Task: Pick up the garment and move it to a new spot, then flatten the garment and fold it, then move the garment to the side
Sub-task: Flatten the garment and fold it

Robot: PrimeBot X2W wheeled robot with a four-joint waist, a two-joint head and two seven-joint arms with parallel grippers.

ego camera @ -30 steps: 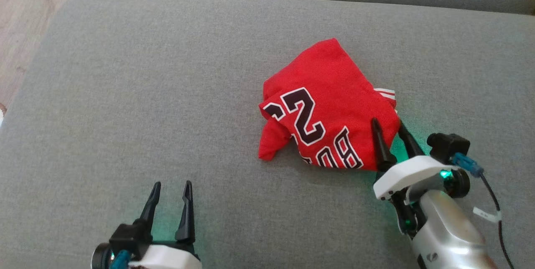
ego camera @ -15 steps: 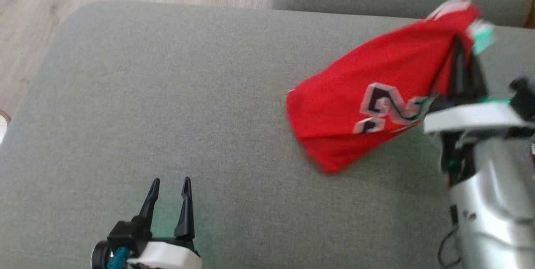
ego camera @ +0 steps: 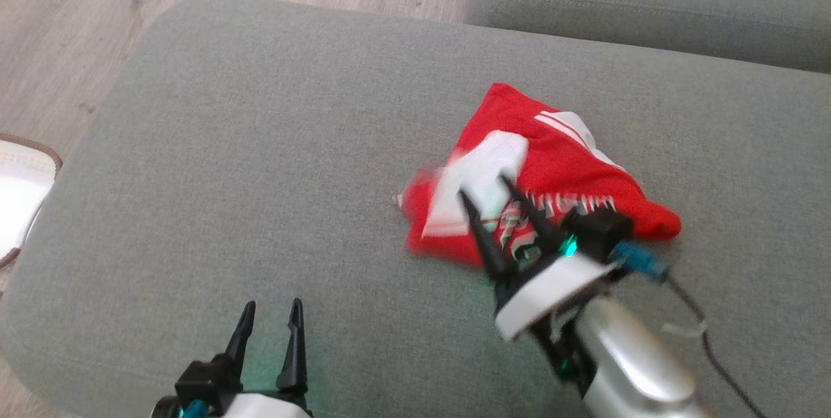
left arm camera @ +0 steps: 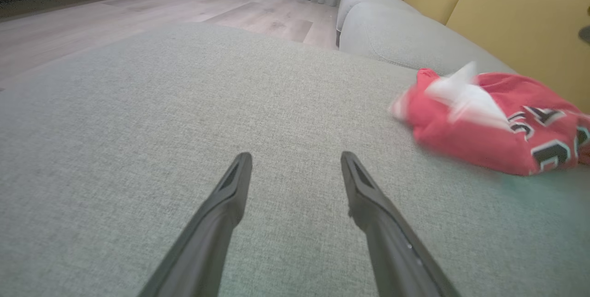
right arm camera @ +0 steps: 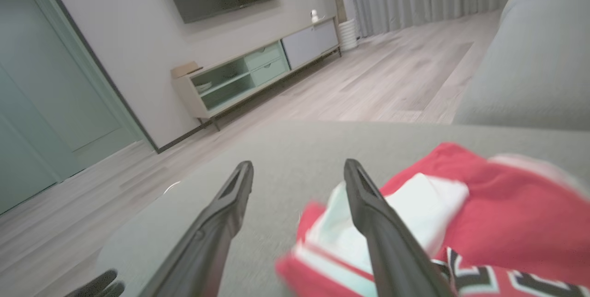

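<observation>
On the grey cushion: red garment crumpled | right fingers apart over it | left fingers apart, empty

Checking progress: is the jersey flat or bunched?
Bunched: the jersey lies in a rumpled heap, layers overlapping, on the cushion.

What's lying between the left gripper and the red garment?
Only bare grey cushion lies between the left gripper and the red garment, as the head view shows.
</observation>
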